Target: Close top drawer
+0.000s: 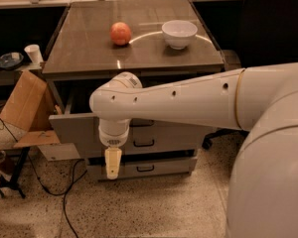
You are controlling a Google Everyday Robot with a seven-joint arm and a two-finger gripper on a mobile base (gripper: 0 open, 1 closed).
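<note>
The top drawer (pixel 72 131) stands pulled out of the grey cabinet under the table. The left part of its flat grey front shows; my arm covers its middle and handle. My gripper (pixel 112 163) hangs down from the white wrist (pixel 113 133), pointing at the floor. It sits just in front of the drawer front and holds nothing. I cannot tell whether it touches the panel.
Two lower drawers with black handles (pixel 144 144) (pixel 145 168) sit below. A red apple (pixel 120 33) and a white bowl (pixel 179 33) rest on the table top (pixel 89 48). A cardboard box (pixel 26 105), cables and a white cup (pixel 34 54) are at the left. A black chair (pixel 273 29) is at the right.
</note>
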